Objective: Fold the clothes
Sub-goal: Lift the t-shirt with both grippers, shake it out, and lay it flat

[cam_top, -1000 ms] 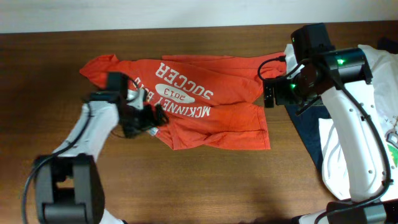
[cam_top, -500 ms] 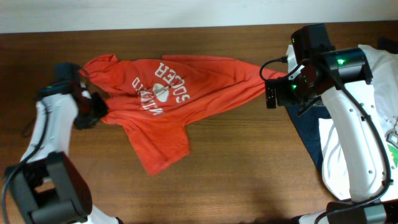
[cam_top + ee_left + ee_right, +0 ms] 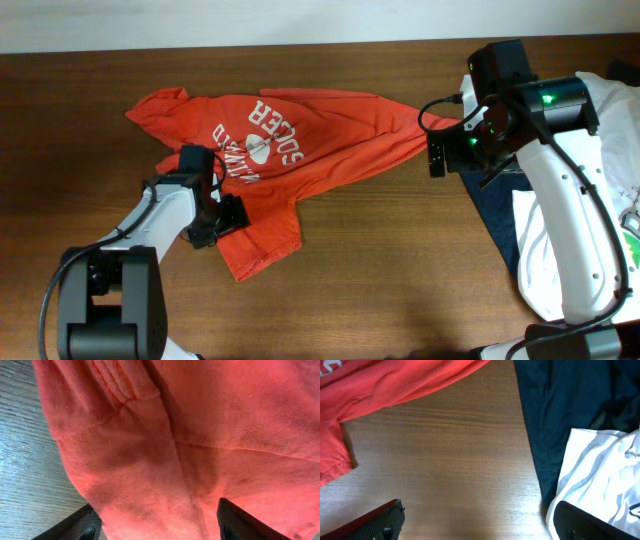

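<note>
One orange-red short-sleeved cotton T-shirt (image 3: pixel 310 140) is found rumpled at the brown wooden desk's (image 3: pixel 380 270) 12 o'clock side. Left tool (image 3: pixel 228 215) is open over its 7 o'clock flap. Right tool (image 3: pixel 437 155) is open and empty at its 3 o'clock sleeve. Judgement: the flap should be pinched deeply before spreading.

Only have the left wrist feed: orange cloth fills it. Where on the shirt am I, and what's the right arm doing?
Observer: The left gripper sits over the T-shirt's lower-left flap, below and left of the white lettering.
Operator: Right holding the other end?
Observer: No. The right gripper is open over bare table, with the shirt ahead of it and untouched.
Operator: Anything else near it?
Observer: A dark navy garment and a white shirt lie close beside that gripper.
</note>
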You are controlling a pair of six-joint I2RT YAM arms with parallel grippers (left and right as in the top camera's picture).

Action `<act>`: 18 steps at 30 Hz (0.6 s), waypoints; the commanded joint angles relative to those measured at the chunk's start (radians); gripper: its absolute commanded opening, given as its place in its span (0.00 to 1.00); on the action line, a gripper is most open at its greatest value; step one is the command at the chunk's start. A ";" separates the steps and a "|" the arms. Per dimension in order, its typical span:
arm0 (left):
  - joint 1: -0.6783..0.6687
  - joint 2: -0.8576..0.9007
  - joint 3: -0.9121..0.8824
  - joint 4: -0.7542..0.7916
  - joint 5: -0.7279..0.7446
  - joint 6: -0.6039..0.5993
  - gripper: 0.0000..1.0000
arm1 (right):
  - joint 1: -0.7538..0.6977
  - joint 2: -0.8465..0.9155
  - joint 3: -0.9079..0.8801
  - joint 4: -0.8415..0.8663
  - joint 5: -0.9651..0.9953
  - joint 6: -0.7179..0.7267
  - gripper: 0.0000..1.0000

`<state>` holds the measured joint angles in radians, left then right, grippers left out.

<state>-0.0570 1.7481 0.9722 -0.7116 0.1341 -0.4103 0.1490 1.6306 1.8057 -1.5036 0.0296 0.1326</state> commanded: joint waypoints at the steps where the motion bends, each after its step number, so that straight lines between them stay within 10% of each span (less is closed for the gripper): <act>1: -0.006 0.017 -0.029 0.059 0.000 -0.012 0.44 | -0.006 -0.014 0.010 -0.005 0.005 0.008 0.99; 6: -0.006 0.017 -0.029 0.053 -0.001 -0.011 0.00 | -0.006 -0.014 0.010 -0.011 0.005 0.008 0.99; 18: 0.504 -0.215 0.104 -0.290 0.087 0.090 0.00 | -0.005 0.050 -0.502 0.388 -0.241 0.151 0.89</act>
<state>0.4587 1.5391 1.0714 -0.9764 0.1814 -0.3504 0.1493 1.6745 1.4387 -1.2133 -0.1093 0.2337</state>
